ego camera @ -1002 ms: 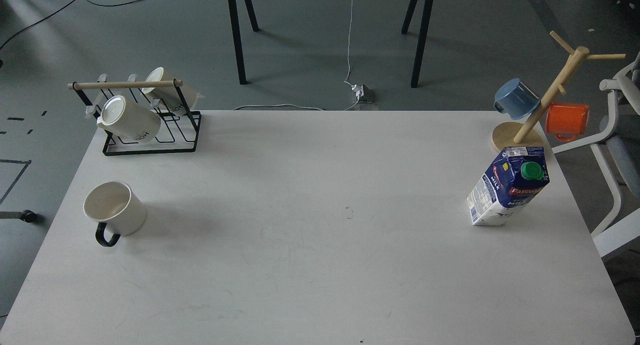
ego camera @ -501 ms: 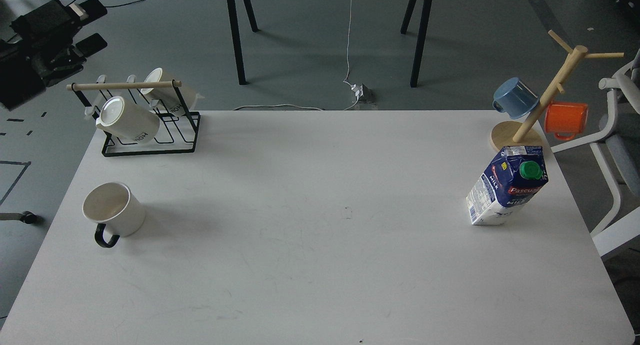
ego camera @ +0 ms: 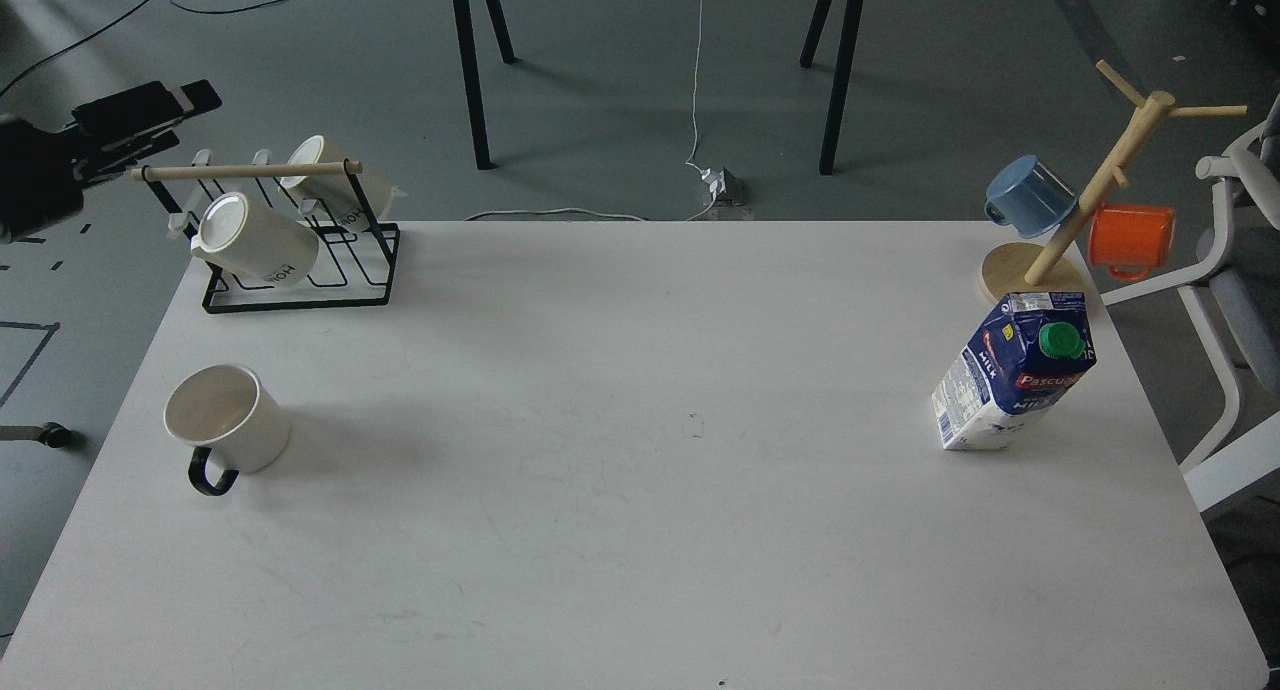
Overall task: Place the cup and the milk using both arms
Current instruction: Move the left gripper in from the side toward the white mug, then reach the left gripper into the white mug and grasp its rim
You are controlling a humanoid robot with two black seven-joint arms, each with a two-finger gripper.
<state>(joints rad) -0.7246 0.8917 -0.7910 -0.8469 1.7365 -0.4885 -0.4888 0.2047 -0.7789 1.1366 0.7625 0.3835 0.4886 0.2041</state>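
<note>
The cup (ego camera: 228, 422) is a white mug with a black loop handle. It stands upright at the table's near left, handle toward me. The milk (ego camera: 1015, 370) is a blue and white carton with a green cap and a red "Pascual" label. It stands at the table's right side. My left gripper (ego camera: 160, 125) is at the far left, above the floor beyond the table's back left corner. Its two dark fingers stand apart and hold nothing. It is well behind the cup. My right gripper is out of view.
A black wire rack (ego camera: 300, 270) with a wooden bar holds two cream lettered mugs (ego camera: 255, 240) at the back left, next to my left gripper. A wooden mug tree (ego camera: 1090, 190) with a blue mug (ego camera: 1030, 195) and an orange mug (ego camera: 1135, 238) stands at the back right, behind the milk.
My left arm came into view at the top left and has since dropped lower, toward the wire rack. The cup and the milk have not moved.
</note>
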